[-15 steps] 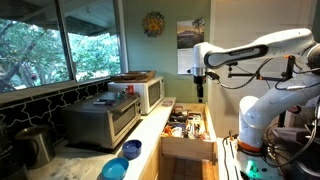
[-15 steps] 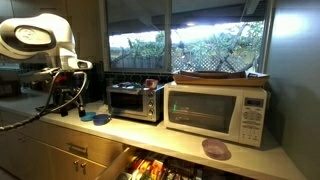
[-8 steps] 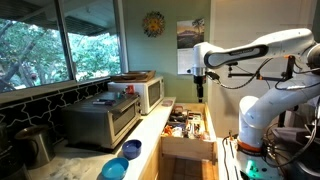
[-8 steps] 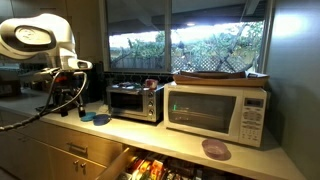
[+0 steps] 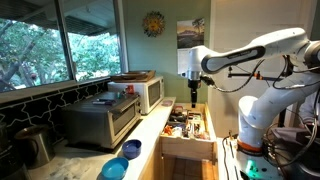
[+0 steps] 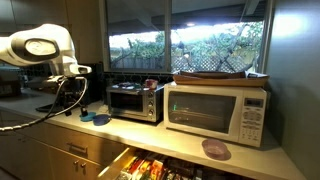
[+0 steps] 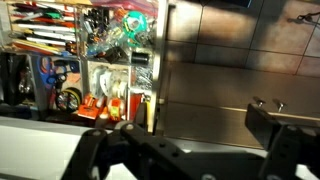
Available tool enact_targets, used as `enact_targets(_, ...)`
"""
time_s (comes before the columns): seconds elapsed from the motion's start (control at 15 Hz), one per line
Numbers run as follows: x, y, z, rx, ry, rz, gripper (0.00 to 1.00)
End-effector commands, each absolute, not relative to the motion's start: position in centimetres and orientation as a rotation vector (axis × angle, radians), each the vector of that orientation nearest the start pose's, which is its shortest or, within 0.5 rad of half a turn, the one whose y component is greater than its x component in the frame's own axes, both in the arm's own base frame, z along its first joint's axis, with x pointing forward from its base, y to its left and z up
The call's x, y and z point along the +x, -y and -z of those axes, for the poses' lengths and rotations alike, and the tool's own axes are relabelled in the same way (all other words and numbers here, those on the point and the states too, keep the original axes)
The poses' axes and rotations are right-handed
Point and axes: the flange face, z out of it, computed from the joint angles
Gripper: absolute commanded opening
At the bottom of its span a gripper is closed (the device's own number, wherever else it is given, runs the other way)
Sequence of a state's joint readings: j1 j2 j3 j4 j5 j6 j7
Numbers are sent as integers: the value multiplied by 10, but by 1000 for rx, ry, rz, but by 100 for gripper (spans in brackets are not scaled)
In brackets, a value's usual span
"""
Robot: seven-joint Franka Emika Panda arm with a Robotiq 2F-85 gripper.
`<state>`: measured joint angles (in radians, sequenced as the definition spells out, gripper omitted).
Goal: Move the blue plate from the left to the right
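While above cluttered drawer (image 5: 186, 128), hand (image 5: 193, 98) agape.

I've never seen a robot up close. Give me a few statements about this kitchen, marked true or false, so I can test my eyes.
1. The drawer below the counter is pulled open. True.
2. The robot's hand is holding the blue plate. False: the hand is open and empty, up in the air, and the plate lies on the counter.
3. A blue bowl sits next to the blue plate. True.
4. The microwave door is hanging open. False: it is shut.
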<state>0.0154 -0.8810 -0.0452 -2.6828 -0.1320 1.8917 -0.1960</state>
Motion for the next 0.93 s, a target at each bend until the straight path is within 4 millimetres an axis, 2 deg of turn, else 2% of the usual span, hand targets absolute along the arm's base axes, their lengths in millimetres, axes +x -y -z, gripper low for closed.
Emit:
enact_targets(0.0, 329, -45, -440, -3230, 346, 225, 100)
enact_targets(0.07, 338, -61, -425, -3252, 395, 177, 100)
enact_targets(0.13, 323, -38, -451, -3244, 385, 227, 100)
enact_targets(0.2, 326, -49, -442, -3255, 400, 209, 100)
enact_targets(0.27, 328, -49, -440, -3255, 401, 196, 100)
enact_targets(0.53, 328, -41, -451, -3243, 375, 239, 100)
enact_targets(0.67, 352, -64, -429, -3170, 173, 268, 100)
enact_targets(0.87, 384, -110, -405, -3018, -10, 391, 100)
